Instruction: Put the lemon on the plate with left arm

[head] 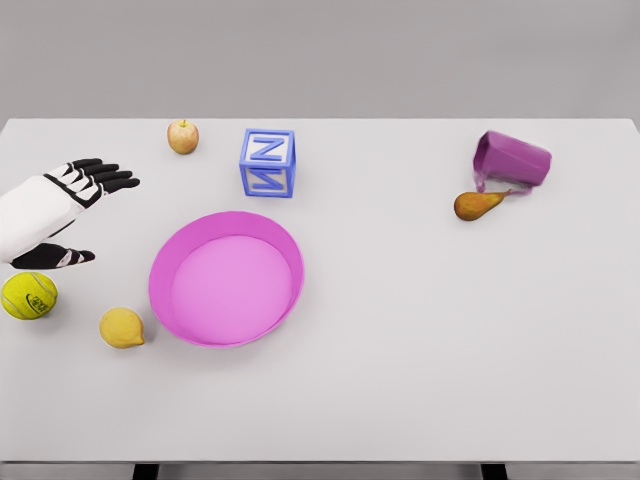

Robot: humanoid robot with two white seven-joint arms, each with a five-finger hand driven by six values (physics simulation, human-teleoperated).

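A yellow lemon point(122, 328) lies on the white table, just left of the pink plate's point(226, 279) lower rim. My left hand point(72, 212) hovers at the far left edge, above and to the left of the lemon, its black fingers spread and holding nothing. The thumb points right at about the height of the plate's middle. The plate is a shallow pink dish with nothing in it. My right arm does not show.
A tennis ball point(29, 296) lies directly below my left hand, left of the lemon. Farther back are an apple point(183, 136) and a blue letter block point(267, 163). At the right, a tipped purple mug point(511, 160) rests beside a pear point(480, 204).
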